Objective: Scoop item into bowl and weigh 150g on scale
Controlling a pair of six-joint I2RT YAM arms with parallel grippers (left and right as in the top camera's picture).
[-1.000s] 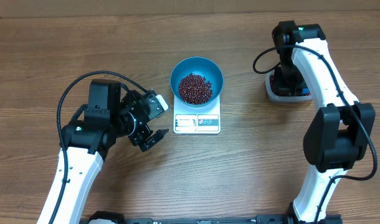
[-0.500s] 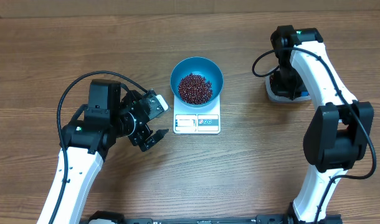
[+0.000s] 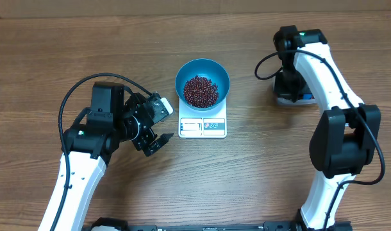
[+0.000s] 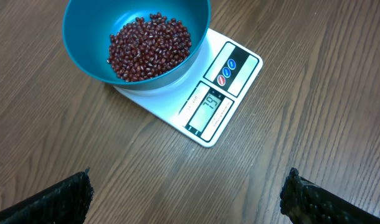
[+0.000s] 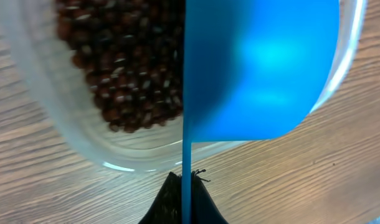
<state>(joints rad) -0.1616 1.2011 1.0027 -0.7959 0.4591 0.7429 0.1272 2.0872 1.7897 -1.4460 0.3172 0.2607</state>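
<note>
Filling smooth round bowl [image 4: 84, 56]: glossy oval red-brown beans [image 4: 149, 46].

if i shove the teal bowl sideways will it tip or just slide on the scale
Probably slide: the bowl looks smooth-sided and sits on the smooth white scale. The beans lie low inside, likely steadying it against tipping. Being loose, they would probably shift, but the rim stands well above them, so spilling seems unlikely.

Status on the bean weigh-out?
Left pincer open, beside scale. Right pincer shut on blue scoop, over bean tub. Bowl on scale, beans inside. Nothing between tub and bowl.
</note>
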